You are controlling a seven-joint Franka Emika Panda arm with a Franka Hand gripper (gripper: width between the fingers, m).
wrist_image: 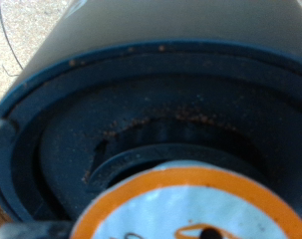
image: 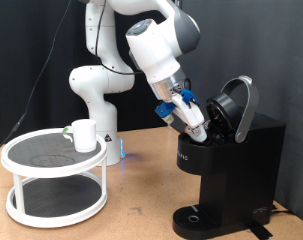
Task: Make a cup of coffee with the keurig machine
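The black keurig machine stands at the exterior view's right with its rounded lid swung up. My gripper reaches down at a slant into the open pod chamber. In the wrist view the dark round chamber fills the frame. A pod with an orange rim and pale foil top sits right at my fingertips, over the chamber's hole. A grey fingertip edge shows beside it. The white cup stands on the round stand at the exterior view's left, well away from the gripper.
The white two-tier round stand with a dark mesh top carries the cup at the left. The machine's drip base is bare. The robot's base stands behind the stand. A wooden tabletop lies between the stand and the machine.
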